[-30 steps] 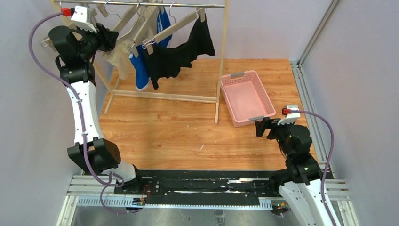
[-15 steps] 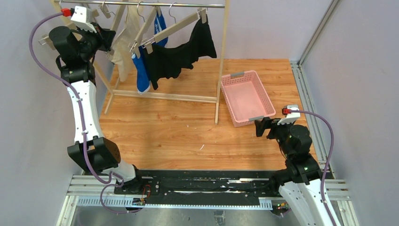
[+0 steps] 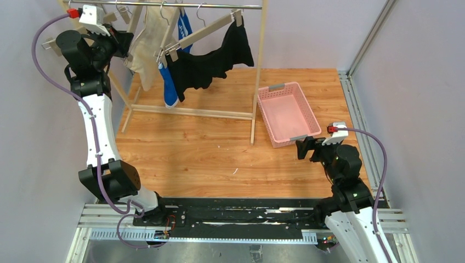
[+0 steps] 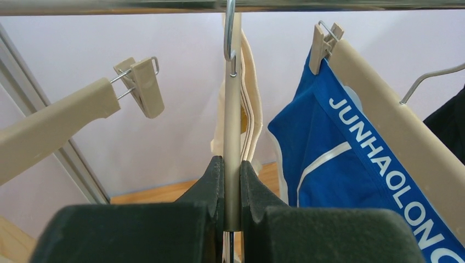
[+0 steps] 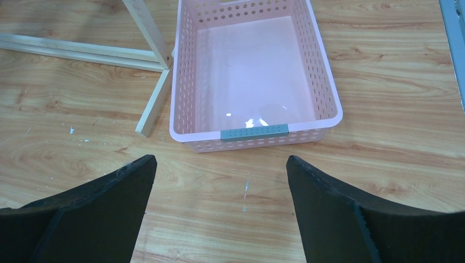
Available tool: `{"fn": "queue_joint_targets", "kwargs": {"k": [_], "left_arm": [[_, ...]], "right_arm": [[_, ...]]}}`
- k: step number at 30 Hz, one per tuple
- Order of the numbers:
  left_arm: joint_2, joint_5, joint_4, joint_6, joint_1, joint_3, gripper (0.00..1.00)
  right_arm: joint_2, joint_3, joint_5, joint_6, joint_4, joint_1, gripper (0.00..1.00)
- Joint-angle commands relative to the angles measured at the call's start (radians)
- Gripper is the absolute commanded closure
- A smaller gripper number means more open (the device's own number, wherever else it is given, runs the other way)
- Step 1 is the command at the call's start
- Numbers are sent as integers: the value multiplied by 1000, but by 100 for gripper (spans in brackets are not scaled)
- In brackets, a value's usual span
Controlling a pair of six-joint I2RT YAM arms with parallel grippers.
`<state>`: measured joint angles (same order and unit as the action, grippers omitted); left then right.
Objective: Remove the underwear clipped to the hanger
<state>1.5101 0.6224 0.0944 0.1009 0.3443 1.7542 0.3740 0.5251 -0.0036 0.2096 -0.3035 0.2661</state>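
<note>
Three briefs hang from beige hangers on the rail: cream, blue with white lettering and black. My left gripper is raised at the rail's left end. In the left wrist view it is shut on the cream brief's hanger, seen edge-on. The cream cloth hangs just behind it, and the blue brief is clipped to the hanger on the right. My right gripper is open and empty low over the table, and its wrist view faces the basket.
A pink basket stands on the wooden table right of the rack's post; it also shows in the right wrist view, with nothing in it. An empty hanger with a clip hangs left of my left gripper.
My left gripper has closed on the hanger. The cream and blue briefs have swung, and the cream one now shows more of its broad side. The right arm has barely moved.
</note>
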Motion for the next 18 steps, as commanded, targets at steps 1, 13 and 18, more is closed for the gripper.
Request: {"fn": "queue_joint_targets", "kwargs": {"k": [1,13,18], "left_arm": [[-59,-26,-15,-32,4,29,100],[-182,-59,40,-85,4,-77,100],[-222,-90,108,-108,4,-152,100]], "right_arm": [[2,-15,-21,6,40,11,9],[-9,-28,-36,15,49,10,9],[-31,-19,-39,9,41,10,9]]}}
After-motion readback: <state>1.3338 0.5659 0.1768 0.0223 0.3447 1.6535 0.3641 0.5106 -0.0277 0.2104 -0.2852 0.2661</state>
